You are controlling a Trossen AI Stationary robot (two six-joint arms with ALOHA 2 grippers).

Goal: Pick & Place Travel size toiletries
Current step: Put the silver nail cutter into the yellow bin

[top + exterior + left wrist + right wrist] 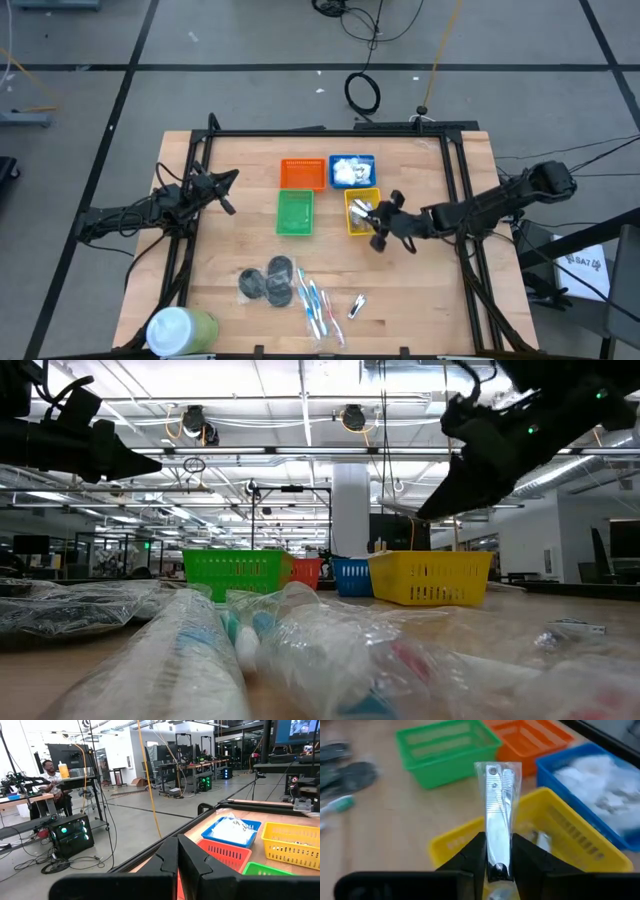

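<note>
My right gripper (pixel 374 214) hovers over the yellow basket (pixel 362 224) and is shut on a silver nail clipper (pixel 498 820) in a clear wrapper. More clippers (pixel 540 840) lie inside that basket. White puffy packets (pixel 351 171) fill the blue basket. Dark round discs (pixel 266 281), slim toothbrushes (pixel 314 303) and one wrapped clipper (pixel 357 305) lie flat on the wood near the table's near edge. My left gripper (pixel 229 182) waits shut above the table's left side, touching nothing. My right gripper pinches the wrapped clipper between its two fingers (pixel 475 857) at one end (pixel 498 862) of the clipper. The fingers lie along its length. The rest of the clipper sticks out past the fingertips, lifted clear above the yellow basket.
The orange basket (pixel 302 173) and green basket (pixel 294 212) stand left of the blue and yellow ones. A big white-and-green tub (pixel 181 329) lies at the near left corner. A black frame (pixel 330 131) runs along the table's far and side edges. A person (pixel 49 772) sits beyond the table.
</note>
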